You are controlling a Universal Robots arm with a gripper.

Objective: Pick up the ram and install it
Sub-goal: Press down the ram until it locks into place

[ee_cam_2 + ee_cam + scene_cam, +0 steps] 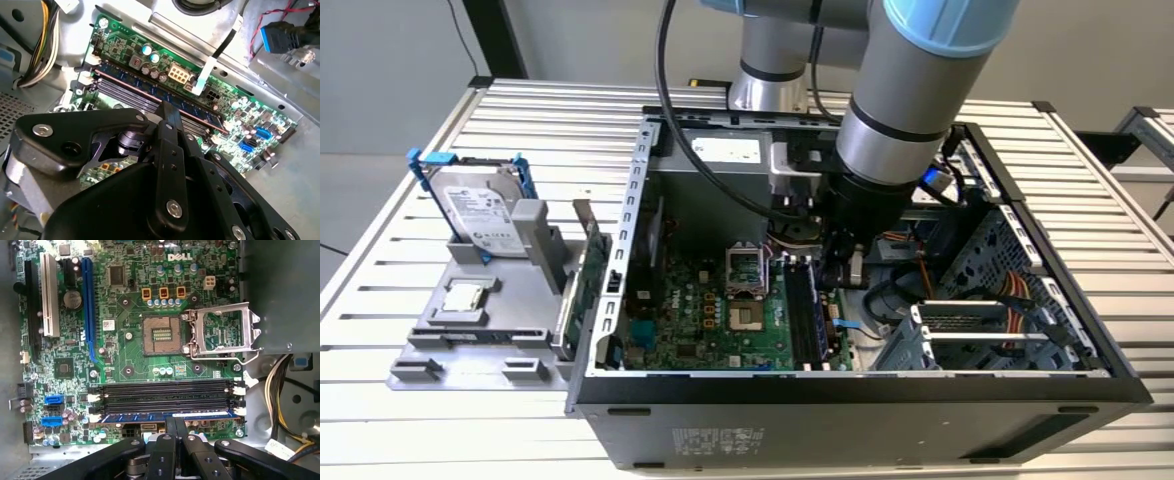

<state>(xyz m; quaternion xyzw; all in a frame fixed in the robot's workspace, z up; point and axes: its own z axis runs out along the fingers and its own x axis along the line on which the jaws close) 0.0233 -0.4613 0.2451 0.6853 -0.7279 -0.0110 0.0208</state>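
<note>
The ram (150, 416) is a thin blue stick lying along the memory slot nearest the motherboard's edge, beside several empty black slots (165, 395). In the second wrist view the ram (150, 87) runs slantwise across the board. My gripper (176, 424) has its two black fingers pressed together, with their tips at the ram's top edge near its middle. From the second wrist view, the gripper (167, 107) tip sits right over the stick. In the exterior view the arm reaches down into the open computer case (854, 395), with the gripper (838, 285) low over the slots.
An open processor socket (160, 335) and its raised metal latch frame (222, 332) lie beside the slots. Cable bundles (285, 385) hang past the board's end. Outside the case, a hard drive (480, 205) and a green expansion card (587, 285) stand on a grey tray (467, 335).
</note>
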